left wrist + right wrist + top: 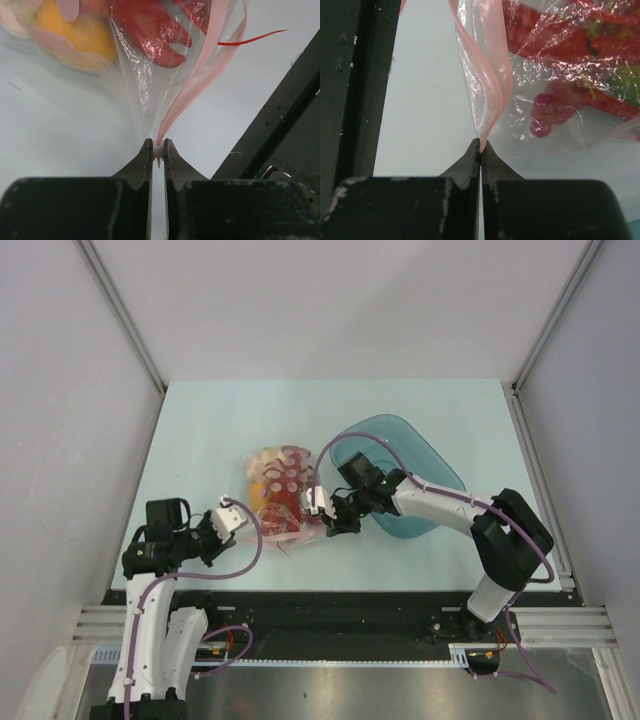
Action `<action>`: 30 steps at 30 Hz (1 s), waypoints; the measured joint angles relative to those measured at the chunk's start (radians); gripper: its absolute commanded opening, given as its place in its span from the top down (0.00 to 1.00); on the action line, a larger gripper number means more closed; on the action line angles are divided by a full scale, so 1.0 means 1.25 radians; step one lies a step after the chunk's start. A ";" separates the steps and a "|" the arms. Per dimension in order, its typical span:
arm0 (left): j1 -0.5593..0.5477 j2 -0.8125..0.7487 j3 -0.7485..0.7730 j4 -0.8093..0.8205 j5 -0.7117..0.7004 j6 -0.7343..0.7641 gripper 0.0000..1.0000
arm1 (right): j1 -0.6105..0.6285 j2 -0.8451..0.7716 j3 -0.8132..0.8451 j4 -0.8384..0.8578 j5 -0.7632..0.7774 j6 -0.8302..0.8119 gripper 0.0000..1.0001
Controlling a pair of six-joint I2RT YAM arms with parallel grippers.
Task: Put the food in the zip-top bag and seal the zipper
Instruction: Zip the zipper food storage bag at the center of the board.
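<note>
The zip-top bag, clear with pink dots, lies mid-table with the food inside. Through the plastic show a red lobster, a yellow-orange fruit, a dark red clump and a green piece. My left gripper is shut on the small white slider at the left end of the zipper. At the other end of the pink strip, my right gripper pinches the strip itself. Between the two grips the strip's sides bow apart.
A translucent blue bowl sits right of the bag, under my right forearm. The black rail along the table's near edge runs close beside both grippers. Grey walls enclose the table on three sides.
</note>
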 measured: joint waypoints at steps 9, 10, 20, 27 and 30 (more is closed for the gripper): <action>0.000 0.006 0.045 -0.045 0.014 0.038 1.00 | -0.009 -0.093 -0.004 0.018 0.012 0.026 1.00; 0.000 0.013 0.070 -0.045 0.015 0.034 1.00 | -0.014 -0.112 -0.005 0.026 0.012 0.040 1.00; 0.001 0.160 0.482 -0.033 0.085 -0.056 1.00 | -0.047 -0.343 0.030 0.150 0.035 0.215 1.00; 0.001 0.211 0.566 -0.022 0.136 -0.108 0.99 | -0.069 -0.344 0.060 0.185 0.043 0.280 1.00; 0.000 0.218 0.563 -0.024 0.138 -0.108 0.92 | -0.085 -0.332 0.060 0.183 0.040 0.300 1.00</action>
